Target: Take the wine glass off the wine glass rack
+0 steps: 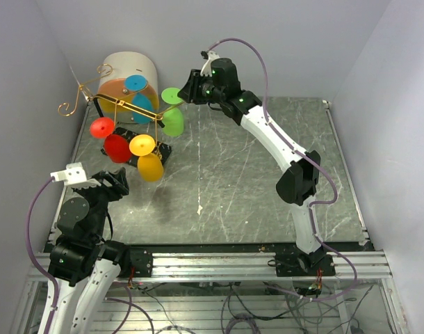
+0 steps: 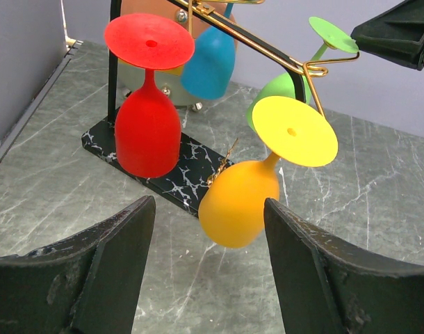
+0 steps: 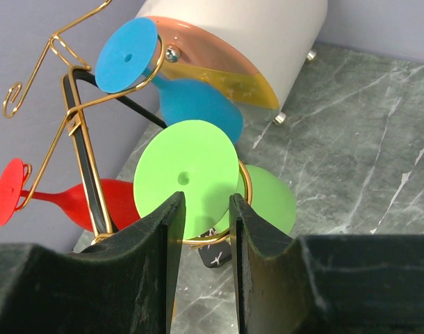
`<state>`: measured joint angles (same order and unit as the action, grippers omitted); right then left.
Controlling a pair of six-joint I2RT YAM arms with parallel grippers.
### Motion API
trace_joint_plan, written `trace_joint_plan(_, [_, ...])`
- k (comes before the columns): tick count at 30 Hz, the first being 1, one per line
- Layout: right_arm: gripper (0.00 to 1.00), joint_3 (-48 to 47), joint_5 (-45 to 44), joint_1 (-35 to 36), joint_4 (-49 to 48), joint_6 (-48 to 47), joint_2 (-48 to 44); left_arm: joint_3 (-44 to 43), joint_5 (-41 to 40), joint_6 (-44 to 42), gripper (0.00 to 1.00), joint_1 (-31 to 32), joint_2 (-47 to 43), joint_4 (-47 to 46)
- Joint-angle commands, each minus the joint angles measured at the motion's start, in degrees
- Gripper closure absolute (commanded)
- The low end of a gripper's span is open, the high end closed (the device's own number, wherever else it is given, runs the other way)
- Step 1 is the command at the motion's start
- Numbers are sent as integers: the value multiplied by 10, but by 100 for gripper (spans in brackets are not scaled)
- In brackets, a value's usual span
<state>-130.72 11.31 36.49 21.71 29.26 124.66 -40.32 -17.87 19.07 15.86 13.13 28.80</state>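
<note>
A grey, white-veined stone-patterned table (image 1: 267, 181) carries everything. The white right arm (image 1: 267, 132) reaches from the near edge to the far edge. The black left arm (image 1: 80, 229) is raised by the near-left corner.

In the far-left corner lies a cream drum with a translucent orange face (image 1: 132, 66), on its side. Just in front of it stands the gold wire wine glass rack (image 2: 250, 38), with curled scroll ends and slanted rails, on a black rectangular base with pale speckles (image 2: 177, 174).

Four plastic wine glasses hang upside down by their round feet from the rails. The red wine glass (image 2: 148, 132) hangs at the left over the base. The yellow-orange wine glass (image 2: 240, 198) hangs at the near end, past the base's edge. The blue wine glass (image 2: 210, 62) hangs next to the drum. The green wine glass (image 3: 188, 177) hangs at the rail end towards the table's middle.

The left gripper (image 2: 208, 205) hovers above the table with its jaws spread wide and empty, facing the yellow-orange glass but apart from it.

The right gripper (image 3: 205, 202) is up at the green glass's foot. Its jaws are narrow, with a slim gap through which the flat green disc shows. Nothing is visibly pinched. Whether the fingertips touch the foot cannot be told.
</note>
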Motion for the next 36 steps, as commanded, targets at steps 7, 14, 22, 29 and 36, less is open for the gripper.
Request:
trace_joint_plan(7, [68, -11, -51, 21, 21, -18, 4, -12, -4, -1, 25, 2, 1, -6])
trace_joint_plan(14, [68, -15, -60, 26, 24, -22, 7, -12, -4, -1, 25, 2, 1, -6])
trace_joint_plan(22, [68, 49, -12, 26, -57, -4, -22, -12, -5, -2, 25, 1, 0, -6])
trace_joint_plan(29, [67, 82, 12, 26, -112, 23, -39, -12, -5, -2, 25, 1, -1, -6])
trace_joint_plan(36, [67, 102, 21, 27, -135, 35, -48, -12, -3, -3, 25, 1, -2, -7])
